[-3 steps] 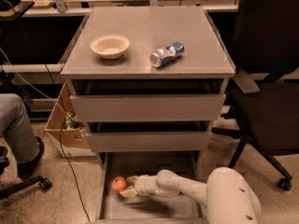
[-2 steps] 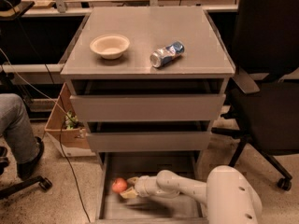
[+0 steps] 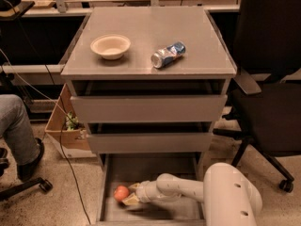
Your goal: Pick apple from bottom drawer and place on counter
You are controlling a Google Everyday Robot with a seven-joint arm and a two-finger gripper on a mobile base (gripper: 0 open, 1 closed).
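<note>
The apple [image 3: 121, 192], small and red-orange, lies on the floor of the pulled-out bottom drawer [image 3: 155, 171], at its left side. My gripper [image 3: 130, 194] reaches into the drawer from the right, low over the floor, with its tips right at the apple's right side. Its two yellowish fingers [image 3: 132, 201] are closed on the apple, one behind and one in front of the apple's right edge. The counter [image 3: 150, 27] is the grey top of the cabinet.
On the counter stand a cream bowl [image 3: 110, 46] and a crushed silver-blue can [image 3: 168, 54]. The two upper drawers [image 3: 148, 108] are slightly ajar. A black office chair [image 3: 270, 98] stands right, and a cardboard box [image 3: 68, 126] and a seated person's leg [image 3: 16, 126] are left.
The apple has shifted slightly toward the drawer's front, closer between the fingertips. The arm has barely moved.
</note>
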